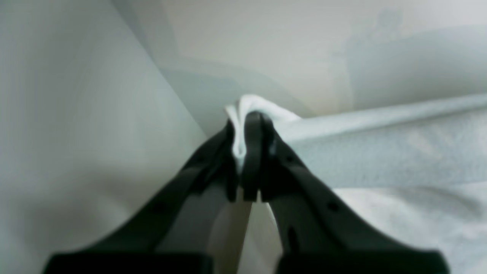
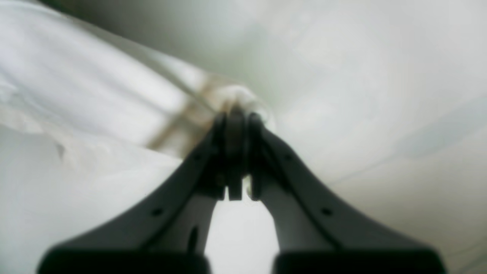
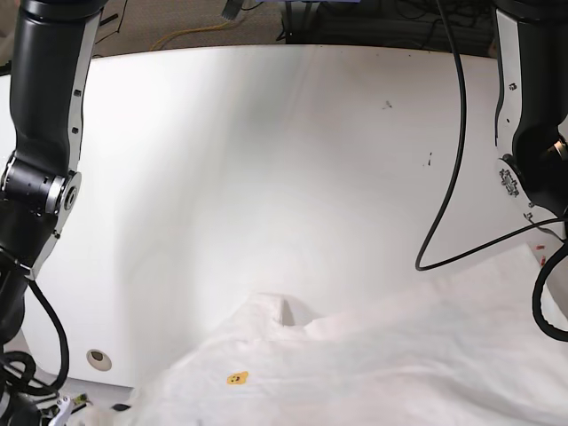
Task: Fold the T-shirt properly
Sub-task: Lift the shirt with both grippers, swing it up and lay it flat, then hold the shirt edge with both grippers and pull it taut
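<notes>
T-shirt (image 3: 373,364): white, rumpled, held up in the air by both grippers, well above the white bench (image 3: 266,160); a small yellow mark shows on the cloth. Right gripper (image 2: 236,114), seen only in its wrist view: jaws closed on a small bunch of the white fabric, cloth trailing to its left. Left gripper (image 1: 249,118), likewise: jaws pinched tight on a folded edge, the hem running off to its right.
</notes>
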Available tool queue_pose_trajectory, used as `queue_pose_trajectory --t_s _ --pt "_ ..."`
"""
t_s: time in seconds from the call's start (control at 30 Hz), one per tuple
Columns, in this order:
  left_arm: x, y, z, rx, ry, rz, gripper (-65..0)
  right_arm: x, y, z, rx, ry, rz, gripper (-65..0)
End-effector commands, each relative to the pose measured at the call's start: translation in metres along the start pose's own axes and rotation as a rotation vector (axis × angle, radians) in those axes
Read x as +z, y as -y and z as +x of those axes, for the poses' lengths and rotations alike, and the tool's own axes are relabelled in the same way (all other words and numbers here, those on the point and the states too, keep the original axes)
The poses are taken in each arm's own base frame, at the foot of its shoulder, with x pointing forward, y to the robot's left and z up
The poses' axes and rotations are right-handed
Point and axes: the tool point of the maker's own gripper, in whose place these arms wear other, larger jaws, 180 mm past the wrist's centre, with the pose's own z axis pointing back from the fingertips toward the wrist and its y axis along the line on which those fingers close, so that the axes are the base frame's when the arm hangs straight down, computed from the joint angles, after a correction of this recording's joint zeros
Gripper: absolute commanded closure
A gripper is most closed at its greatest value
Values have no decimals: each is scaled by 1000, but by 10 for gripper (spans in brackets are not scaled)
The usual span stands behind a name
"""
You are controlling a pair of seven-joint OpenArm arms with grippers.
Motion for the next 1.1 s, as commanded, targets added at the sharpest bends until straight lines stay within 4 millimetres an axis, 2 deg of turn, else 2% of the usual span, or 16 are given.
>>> queue_pose_trajectory --t_s 0.0,0.07,0.13,0.2,0.23,0.27,0.37,0.5,0.53,0.6,0.73,0.93,1.07 --pt "4 -9 10 -35 28 26 0 14 6 -3 42 -8 -53 0" --pt "3 -3 -5 -53 -22 9 0 19 -3 -23 50 -29 -60 0" --pt "3 -2 -9 -58 -42 7 0 23 -11 -47 30 -55 -60 0" --pt "7 -2 -7 -65 -34 16 0 25 -20 -63 26 -78 -54 0" --pt "9 2 -12 -74 -46 11 0 26 -26 -69 33 -87 -49 0" --pt "11 10 -27 -89 -80 -5 0 28 -35 -76 45 -97 -42 0" --pt "18 30 -52 -134 -128 -46 0 34 -53 -104 34 -138 -25 0" --pt "30 71 -107 -188 -273 -153 0 43 -80 -145 21 -214 11 0" --pt "34 75 -120 -205 -313 -166 0 45 -86 -154 15 -231 21 0" --pt "48 82 -161 -229 -423 -201 0 51 -105 -181 -37 -273 48 0" --pt "77 100 -220 -234 -558 -269 0 66 -134 -227 -103 -369 92 0" --pt "133 106 -297 -257 -765 -331 0 96 -186 -288 -216 -506 166 0" --pt "163 108 -328 -261 -827 -366 0 115 -215 -316 -281 -579 206 0"
